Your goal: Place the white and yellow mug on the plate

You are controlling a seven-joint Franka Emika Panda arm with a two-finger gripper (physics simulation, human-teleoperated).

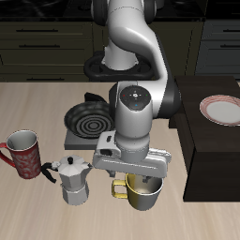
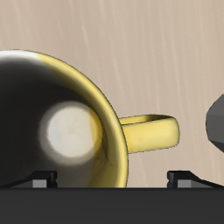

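claw [image 1: 141, 178]: right above the white and yellow mug, near the surface's front edge; fingertips show below the wrist block in the exterior view, and the wrist view shows only two dark finger bases, apart
white and yellow mug [image 1: 141, 192]: upright on the wood surface [image 1: 37, 220], near front edge, directly under the claw; yellow loop handle points toward the moka pot; wrist view looks into its shadowed inside w/ a pale round bottom
plate [image 1: 223, 110]: white w/ red-pink rim, on the dark raised counter [image 1: 202, 141] well apart from the mug, farther back
moka pot [image 1: 74, 180]: silver, just beside the mug on the handle side; touching or not, can't tell
red patterned mug [image 1: 23, 153]: beyond the moka pot, near it
dark round pan [image 1: 91, 120]: ribbed, on a dark stove block, behind the moka pot, partly covered by the arm
arm: reaches fwd from the back, wrist block over the mug
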